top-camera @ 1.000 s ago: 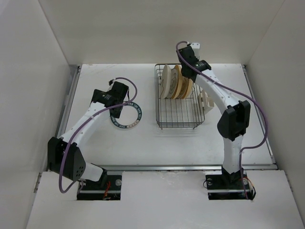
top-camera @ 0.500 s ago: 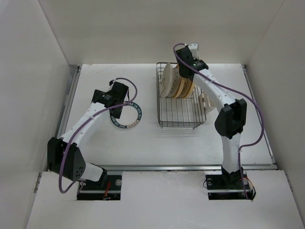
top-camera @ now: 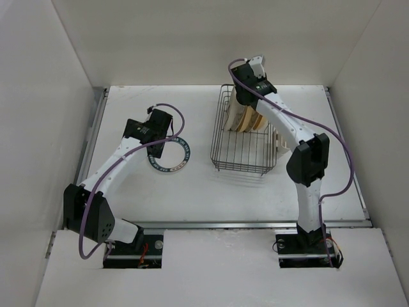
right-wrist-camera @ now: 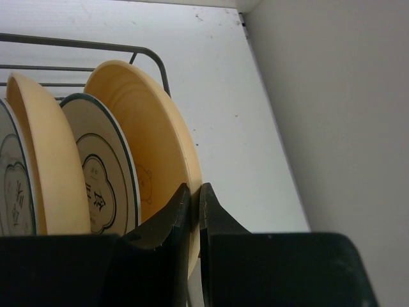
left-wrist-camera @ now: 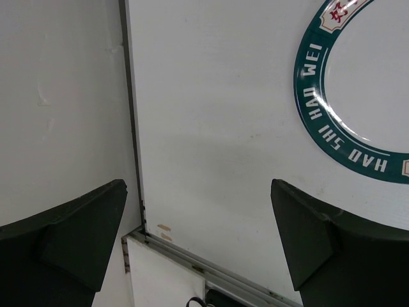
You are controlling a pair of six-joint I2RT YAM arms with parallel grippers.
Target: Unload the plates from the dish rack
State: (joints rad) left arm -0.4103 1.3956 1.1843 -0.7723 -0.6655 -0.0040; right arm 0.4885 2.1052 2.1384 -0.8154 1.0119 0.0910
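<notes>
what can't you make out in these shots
- Top external: how many plates stand in the dish rack; the right arm covers them.
- Top external: the white caddy, mostly behind that arm.
- Right wrist: the leftmost plate, cut by the left edge; the plates' lower parts, behind the right gripper pinching the rightmost yellow plate.
- Left wrist: the green-rimmed plate, cut by the top and right edges.

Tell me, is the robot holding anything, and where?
The right end effector pinches the end yellow plate by its rim. The left end effector is open, holding nothing.
</notes>
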